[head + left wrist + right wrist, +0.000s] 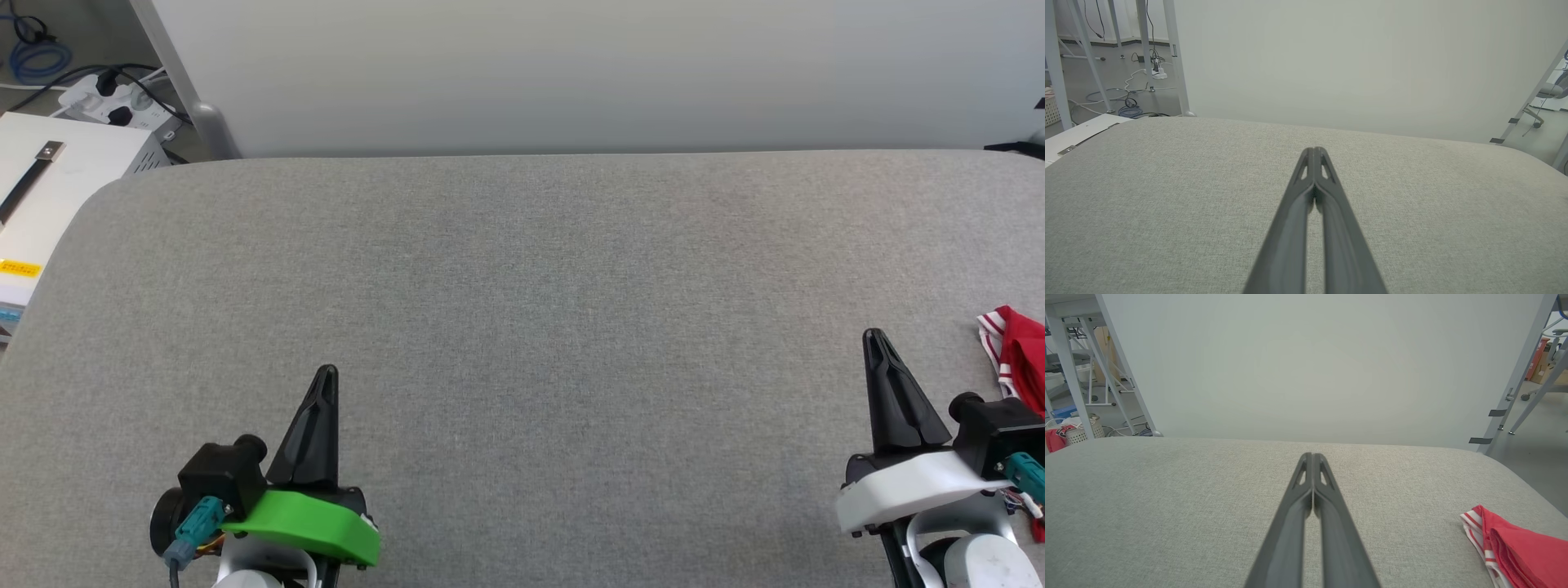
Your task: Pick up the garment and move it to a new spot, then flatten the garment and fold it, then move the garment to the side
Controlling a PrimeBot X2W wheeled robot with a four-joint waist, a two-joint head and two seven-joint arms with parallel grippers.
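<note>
Head view: a wide table (522, 310) covered in grey woven fabric spreads across the scene, with a plain pale wall panel (571, 73) standing behind its far edge. The left gripper (326, 377), on a bright green mount (310, 523), sits at the lower left over the table. Its two long dark fingers are pressed together into a single point and hold nothing. The right gripper (875, 336), on a white mount (906, 486), sits at the lower right, its fingers likewise closed tip to tip and empty.

The garment (1020, 359) lies bunched on the table at the far right, cut off by the picture's edge. It is near the right gripper's wrist and apart from its fingertips. The visible part is red cloth with white-and-red striped trim.

In the right wrist view, the red bundle lies on the grey surface to the lower right of the closed fingers, not touching them. In the left wrist view, the closed fingers point across the grey fabric toward the wall panel.

Off the table's far left corner are a white box (49, 180) and a white power strip (114, 102) with black plugs.
</note>
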